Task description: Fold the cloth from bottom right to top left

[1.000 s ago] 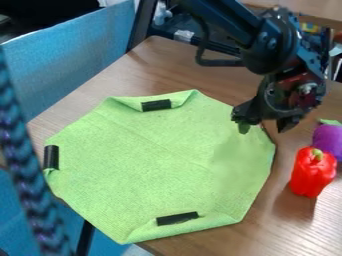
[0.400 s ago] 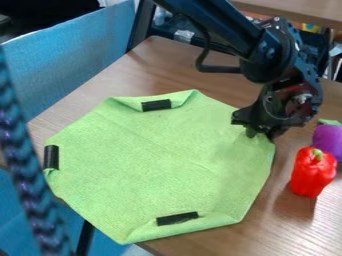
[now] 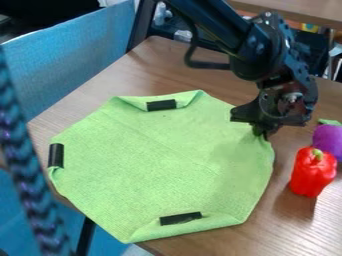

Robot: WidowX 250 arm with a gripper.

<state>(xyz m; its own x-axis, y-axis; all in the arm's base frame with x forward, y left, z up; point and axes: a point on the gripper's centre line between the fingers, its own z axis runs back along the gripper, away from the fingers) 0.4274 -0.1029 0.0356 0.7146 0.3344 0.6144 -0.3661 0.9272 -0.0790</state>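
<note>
Obs.: well left of the claw, the blue fabric panel (image 3: 73, 70); nearer, the bright green, many-sided woven cloth (image 3: 160, 165) lies spread nearly flat, from far left of the claw to right under it, with black rectangular strips on its left (image 3: 56, 155), upper (image 3: 161, 105) and lower (image 3: 180, 218) margins; the brown wood-grain table (image 3: 294, 220) supports it.
Risks, left to right: the cloth's lower-left part, farthest from the claw, reaches the table edge; if dragged that way rather than lifted, it would probably slide off whole instead of folding; the rolled margins at upper left and below may tuck under and leave the fold crooked; the pinch takes only a little material, so it could slip at lift; it sits on the right-hand corner, so the fold line may run off the wanted diagonal.
Claw: black two-finger gripper (image 3: 265, 131), pointing down; apparently closed on the cloth's right corner, fabric puckered at the tips.
Right of claw: round purple toy vegetable (image 3: 327, 138); below it, glossy red toy pepper (image 3: 312, 172); a rightward swing could knock either.
</note>
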